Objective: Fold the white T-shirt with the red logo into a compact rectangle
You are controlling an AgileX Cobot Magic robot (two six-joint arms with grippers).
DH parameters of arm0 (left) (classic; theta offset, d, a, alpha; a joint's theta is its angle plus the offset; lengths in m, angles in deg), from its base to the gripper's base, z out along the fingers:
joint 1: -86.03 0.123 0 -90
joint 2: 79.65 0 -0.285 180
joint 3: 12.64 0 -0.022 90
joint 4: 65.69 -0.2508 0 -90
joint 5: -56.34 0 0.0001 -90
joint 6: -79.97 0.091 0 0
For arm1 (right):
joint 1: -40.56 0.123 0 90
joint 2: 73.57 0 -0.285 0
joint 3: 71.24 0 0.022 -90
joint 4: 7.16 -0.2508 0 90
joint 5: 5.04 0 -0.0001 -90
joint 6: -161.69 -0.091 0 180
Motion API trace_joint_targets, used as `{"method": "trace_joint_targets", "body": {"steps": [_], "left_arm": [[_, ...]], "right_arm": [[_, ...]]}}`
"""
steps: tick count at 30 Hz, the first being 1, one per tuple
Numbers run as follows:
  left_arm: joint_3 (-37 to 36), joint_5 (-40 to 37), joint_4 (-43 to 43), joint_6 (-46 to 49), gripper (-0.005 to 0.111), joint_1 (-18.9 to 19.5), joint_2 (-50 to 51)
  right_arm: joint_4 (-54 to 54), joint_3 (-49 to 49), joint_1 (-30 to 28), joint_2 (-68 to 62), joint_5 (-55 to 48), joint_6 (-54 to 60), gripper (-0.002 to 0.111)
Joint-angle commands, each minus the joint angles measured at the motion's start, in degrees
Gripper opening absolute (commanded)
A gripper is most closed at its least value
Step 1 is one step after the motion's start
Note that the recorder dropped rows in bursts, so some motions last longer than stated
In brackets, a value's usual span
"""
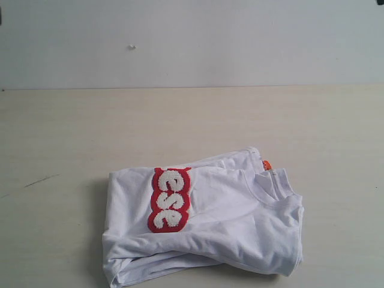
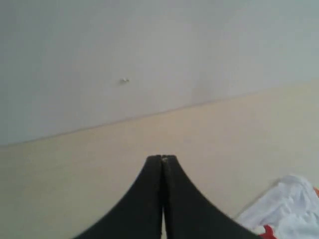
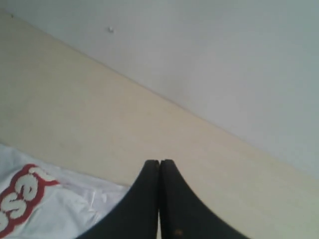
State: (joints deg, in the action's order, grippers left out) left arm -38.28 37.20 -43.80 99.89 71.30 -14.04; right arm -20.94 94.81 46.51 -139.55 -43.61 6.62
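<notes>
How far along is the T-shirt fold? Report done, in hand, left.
Done: the white T-shirt lies on the table as a rough rectangle, with only "ese" of the red logo showing. In hand: nothing; the left gripper and right gripper are shut, empty and off the cloth. Left: perhaps tidying, since layers stick out unevenly beside the collar.

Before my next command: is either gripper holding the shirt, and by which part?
Nothing is held. The left gripper and right gripper are both shut empty, clear of the white T-shirt.
</notes>
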Motion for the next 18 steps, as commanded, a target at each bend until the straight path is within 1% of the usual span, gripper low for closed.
{"method": "trace_joint_targets", "body": {"steps": [1,4,12,15,18], "left_arm": [[-8.6,7.9,-0.5,-0.7,0.000,0.2,-10.3],[-15.0,8.5,-0.5,-0.7,0.000,0.2,-17.3],[-30.2,11.4,-0.3,-0.7,0.000,0.2,-34.2],[-33.3,14.6,-0.3,-0.7,0.000,0.2,-39.7],[-34.2,14.5,-0.3,-0.7,0.000,0.2,-43.4]], "right_arm": [[0.5,-11.1,0.0,11.9,10.6,0.0,0.000],[0.8,-17.5,0.0,19.6,14.4,0.3,0.000],[0.4,-31.6,0.0,36.7,18.6,0.1,0.000],[0.4,-35.1,0.0,42.8,18.9,-0.9,0.000],[0.4,-37.2,0.0,47.2,18.4,-3.2,0.000]]}}
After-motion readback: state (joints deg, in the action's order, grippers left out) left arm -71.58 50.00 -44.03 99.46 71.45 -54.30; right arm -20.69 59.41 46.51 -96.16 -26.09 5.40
